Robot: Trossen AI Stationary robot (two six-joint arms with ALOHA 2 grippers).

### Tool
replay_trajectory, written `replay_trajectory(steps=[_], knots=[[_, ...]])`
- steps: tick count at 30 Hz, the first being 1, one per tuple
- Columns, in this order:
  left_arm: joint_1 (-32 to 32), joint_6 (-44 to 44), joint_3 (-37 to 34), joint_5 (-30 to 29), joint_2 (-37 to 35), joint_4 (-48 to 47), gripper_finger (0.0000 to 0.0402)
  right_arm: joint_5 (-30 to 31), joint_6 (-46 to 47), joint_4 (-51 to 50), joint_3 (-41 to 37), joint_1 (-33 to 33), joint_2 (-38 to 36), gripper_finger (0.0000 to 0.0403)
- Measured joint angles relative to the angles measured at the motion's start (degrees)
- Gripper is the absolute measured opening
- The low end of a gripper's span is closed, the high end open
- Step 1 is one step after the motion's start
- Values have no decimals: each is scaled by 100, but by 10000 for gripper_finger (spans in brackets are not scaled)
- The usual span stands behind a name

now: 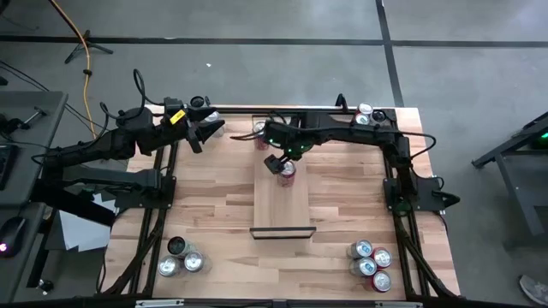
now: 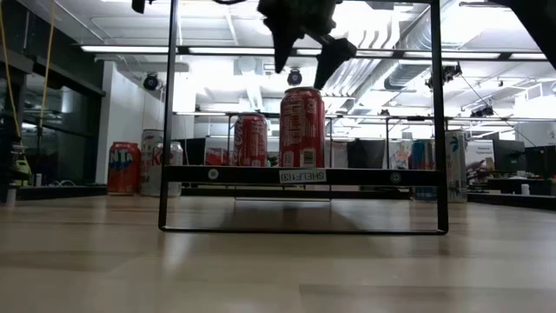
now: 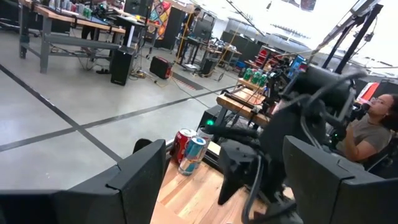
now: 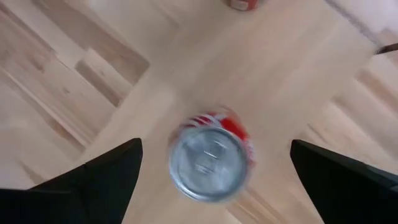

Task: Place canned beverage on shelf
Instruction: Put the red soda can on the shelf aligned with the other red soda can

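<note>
Can axis: your red can (image 1: 287, 169) stands upright, long axis vertical, silver lid facing straight up; in the right wrist view you look down on that lid (image 4: 209, 163).
Can place: it sits on the shelf (image 1: 282, 202), near the board's middle in the high view; in the low view the can (image 2: 301, 128) rests on the dark front rail line of the shelf (image 2: 304, 175).
Shelf axis: you see the pale board run from 12 to 6 o'clock on the table (image 1: 214, 205), with a black rail at the 6 o'clock end.
Right gripper: your right gripper (image 1: 279, 162) hangs above the can with its fingers spread wide and released; nothing is held. In the right wrist view the two dark fingers (image 4: 102, 174) stand well out on either side of the lid, touching nothing.
Can to gripper: the can is directly below the right gripper, centred between the fingers; in the low view the gripper (image 2: 304, 54) hangs just above the can's top, apart from it.
Left gripper: your left gripper (image 1: 205, 133) waits at the table's 11 o'clock corner, fingers parted and empty.
Other cans: a second red can (image 1: 260, 132) stands on the shelf near its 12 o'clock end; clusters sit at 7 o'clock (image 1: 181, 257), 5 o'clock (image 1: 370, 261) and 1 o'clock (image 1: 366, 114).
Room: a person (image 3: 367, 130) sits beyond the table in the left wrist view.
</note>
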Motion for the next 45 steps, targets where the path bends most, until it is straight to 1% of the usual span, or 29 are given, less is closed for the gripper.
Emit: replay_trajectory(steps=[4, 9, 13, 17, 23, 27, 31, 34, 35, 37, 39, 45], knots=[[2, 1, 0, 2, 0, -3, 270, 11, 216, 193, -215, 124, 1, 394], [2, 0, 0, 2, 0, -86, 270, 307, 529, 178, -568, 267, 2, 394], [1, 0, 0, 2, 0, -105, 270, 404, 616, 289, -810, 328, 2, 394], [0, 0, 0, 2, 0, -105, 270, 402, 816, 329, -1045, 330, 2, 394], [0, 2, 0, 2, 0, -107, 270, 348, 666, 420, -1185, 328, 2, 391], [1, 2, 0, 2, 0, -107, 270, 348, 569, 540, -1187, 323, 2, 371], [0, 2, 0, 2, 0, -109, 270, 290, 394, 557, -1187, 323, 2, 331], [0, 2, 0, 2, 0, -110, 270, 261, -68, 541, -1187, 323, 2, 293], [0, 2, 0, 2, 0, -111, 270, 246, -319, 545, -1187, 322, 2, 286], [0, 2, 0, 2, 0, -111, 270, 174, -961, 541, -1185, 319, 2, 285], [0, 2, 0, 2, 0, -111, 270, 83, -1847, 526, -1183, 319, 0, 285], [0, 2, 0, 2, 0, -111, 270, -354, -4924, 382, -1178, 319, -7, 285]])
